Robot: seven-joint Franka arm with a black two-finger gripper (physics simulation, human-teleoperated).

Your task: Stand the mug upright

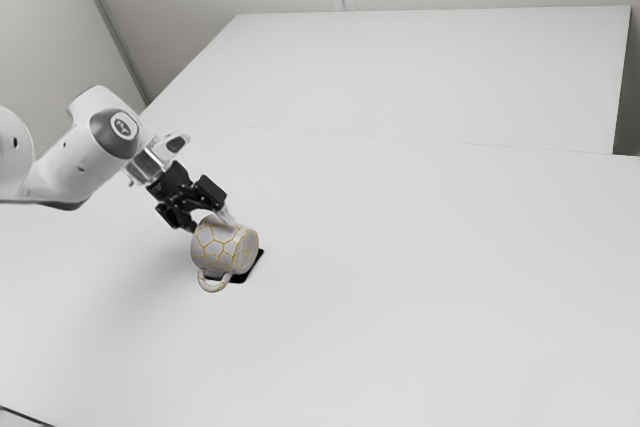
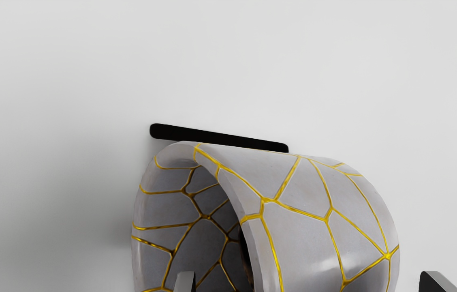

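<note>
My gripper [image 1: 208, 215] is at the mug's upper side in the exterior view, reaching down from the arm. The mug [image 1: 222, 247], pale grey with gold lines, lies tipped on its side, its handle toward the exterior view's bottom. In the wrist view the mug [image 2: 313, 202] shows its open mouth and dark inside. The gripper [image 2: 307, 282] is open there, its fingers wide apart: one in front of the mug's mouth, the other beyond the opposite end of the mug.
A flat black object [image 1: 257, 265] lies on the white table [image 1: 430, 267], partly under or behind the mug; its dark edge [image 2: 212, 137] shows beside the mug in the wrist view. Pale walls stand behind the table.
</note>
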